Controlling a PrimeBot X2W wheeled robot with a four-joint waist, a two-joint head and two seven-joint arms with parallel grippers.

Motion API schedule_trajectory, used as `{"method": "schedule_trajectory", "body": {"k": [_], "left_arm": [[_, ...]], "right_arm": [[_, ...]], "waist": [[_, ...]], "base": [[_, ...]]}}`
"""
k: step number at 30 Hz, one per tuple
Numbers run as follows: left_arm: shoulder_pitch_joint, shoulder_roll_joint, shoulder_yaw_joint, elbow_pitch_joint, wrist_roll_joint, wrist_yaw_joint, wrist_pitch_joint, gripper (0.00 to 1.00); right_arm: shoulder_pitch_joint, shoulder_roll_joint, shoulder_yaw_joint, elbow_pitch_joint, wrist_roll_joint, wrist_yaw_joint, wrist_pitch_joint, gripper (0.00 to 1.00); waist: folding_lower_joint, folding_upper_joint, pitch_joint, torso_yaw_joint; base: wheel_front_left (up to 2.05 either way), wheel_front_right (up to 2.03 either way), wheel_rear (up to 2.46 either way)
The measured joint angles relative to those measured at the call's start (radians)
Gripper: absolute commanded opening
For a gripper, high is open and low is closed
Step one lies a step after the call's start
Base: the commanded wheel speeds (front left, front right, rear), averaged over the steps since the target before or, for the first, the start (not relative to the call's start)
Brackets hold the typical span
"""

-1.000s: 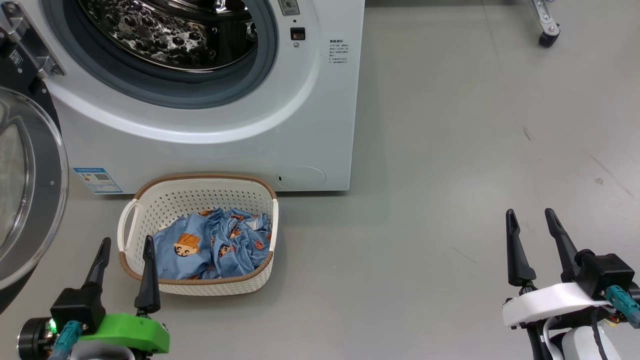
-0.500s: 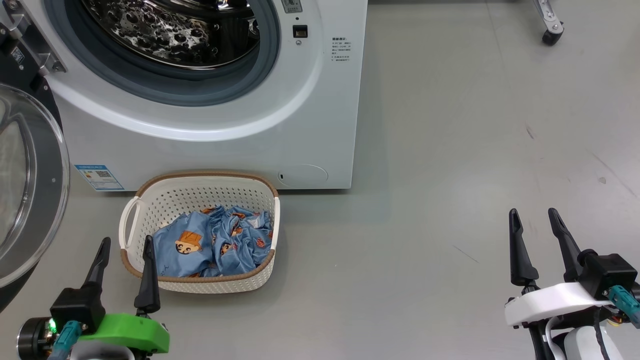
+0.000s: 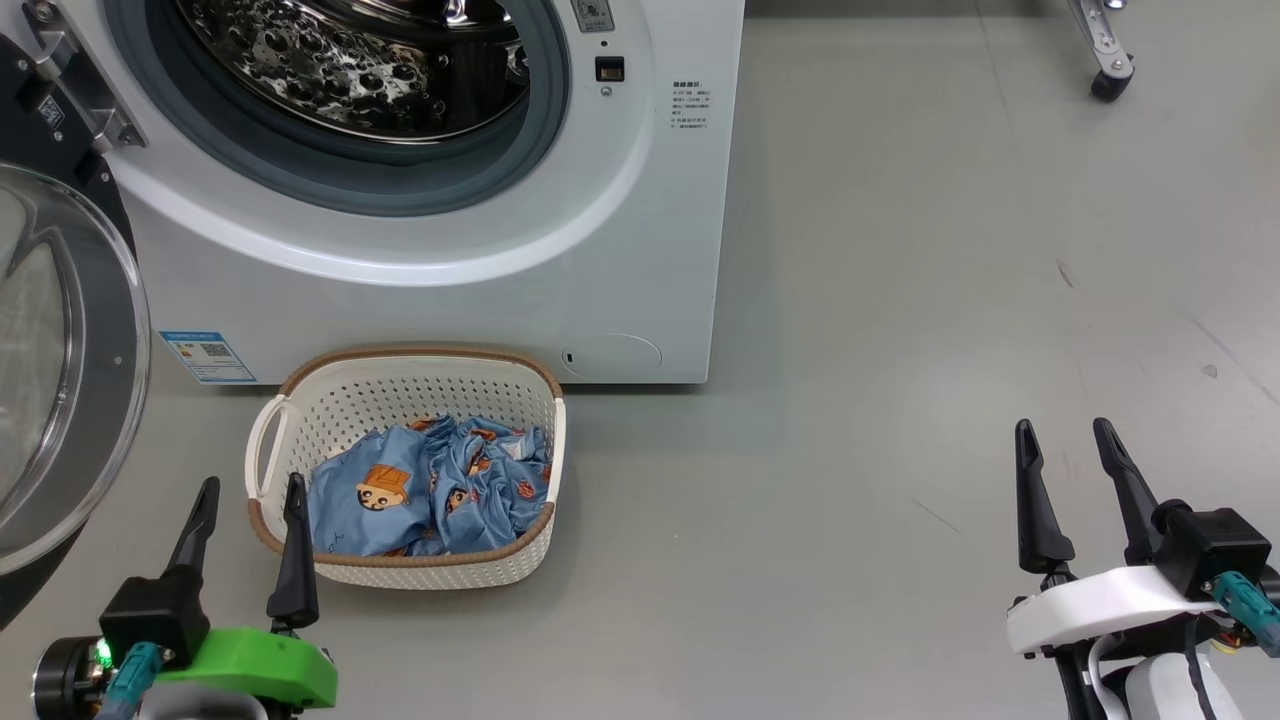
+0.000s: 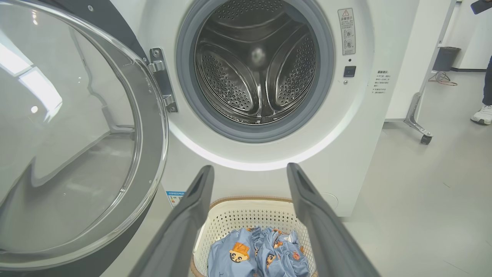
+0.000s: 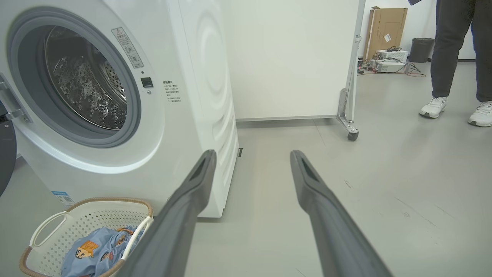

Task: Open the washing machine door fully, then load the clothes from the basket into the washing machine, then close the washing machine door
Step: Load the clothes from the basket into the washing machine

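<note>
- Grey polished floor (image 3: 900,300) fills the head view, and the big white front-loading washing machine (image 3: 450,310) is the landmark. Its round glossy black washing machine door (image 3: 80,380), with a clear glass bowl, stands swung wide at the machine's left. The steel perforated drum (image 3: 350,60) is open to view.
- Just in front of the machine's lower face sits the cream-white perforated plastic basket (image 3: 420,356) with a brown rim. It holds the light blue cartoon-printed clothes (image 3: 430,490) in a crumpled heap.
- The left gripper (image 3: 252,483) hangs by the basket corner farthest from the machine, fingers spread and empty. The right gripper (image 3: 1061,427) is well off to the machine's right over bare floor, fingers likewise spread and empty.
- In the left wrist view, the spread fingers (image 4: 192,215) frame the basket, with the drum straight above it.
- In the right wrist view, the fingers (image 5: 184,207) point past the machine's right side. Behind it stands a white panel on castors (image 5: 292,57), and beyond that a person's legs (image 5: 453,46).
- The clothes look soft, light and limp, so they will likely drape and trail. A deep pinch on a raised fold at the heap's middle seems best. The basket looks light and may slide.
- Compared with a second ago, the whole head picture has drifted slightly right, so the camera moved. The basket, clothes, door and both grippers show no change of their own.
</note>
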Motion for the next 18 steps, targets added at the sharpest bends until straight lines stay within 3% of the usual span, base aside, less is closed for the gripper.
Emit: {"method": "schedule_trajectory", "body": {"k": [18], "left_arm": [[0.0, -0.001, 0.019, 0.002, 0.001, 0.0, 0.0, 1.0]], "right_arm": [[0.002, 0.001, 0.004, 0.002, 0.007, 0.0, 0.0, 1.0]], "waist": [[0.0, 0.0, 0.009, 0.008]], "base": [[0.47, -0.66, 0.19]]}}
